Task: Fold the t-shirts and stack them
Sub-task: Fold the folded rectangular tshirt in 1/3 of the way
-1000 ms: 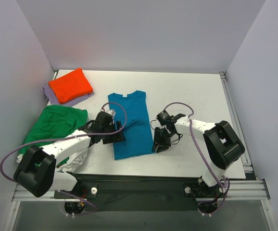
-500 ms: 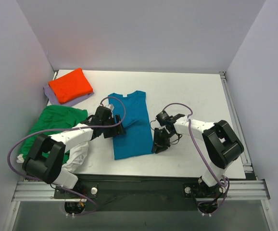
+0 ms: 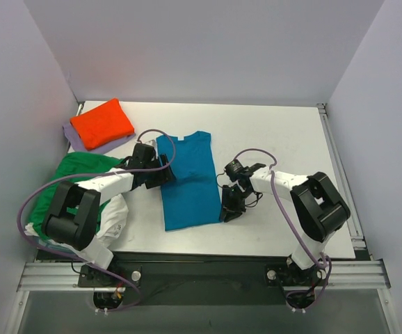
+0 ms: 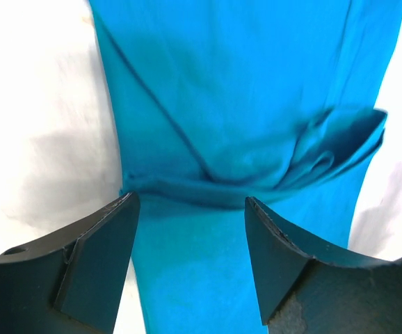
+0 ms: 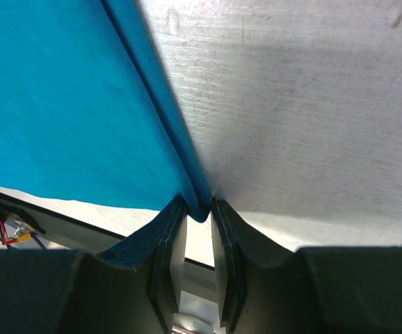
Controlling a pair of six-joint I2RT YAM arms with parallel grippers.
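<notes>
Observation: the left fingers (image 3: 163,171) are now standing at the upper left edge of the teal shirt (image 3: 187,188), beside the tucked-in sleeve. A second ago they were sitting lower on that same edge, around its middle. They are gaping wide and gripping nothing. The left wrist view is showing the bunched sleeve fold lying just ahead, between the two tips.

The right fingers (image 3: 229,207) are holding the position they had a second ago at the lower right edge. They are closed to a narrow slit and are pinching the doubled cloth edge there.

The teal shirt is lying flat and lengthwise in the middle of the counter (image 3: 284,139), collar away from the arms, and its outline is looking unchanged.

Judgement: the left arm is lining up for a fresh grip near the shoulder, so the next fold is probably being prepared, not made.

Other items: the orange shirt (image 3: 102,122) is resting folded on the lavender shirt (image 3: 71,136) at the far left corner. The green shirt (image 3: 83,174) and the white shirt (image 3: 115,217) are lying unfolded at the left, awaiting handling.
</notes>
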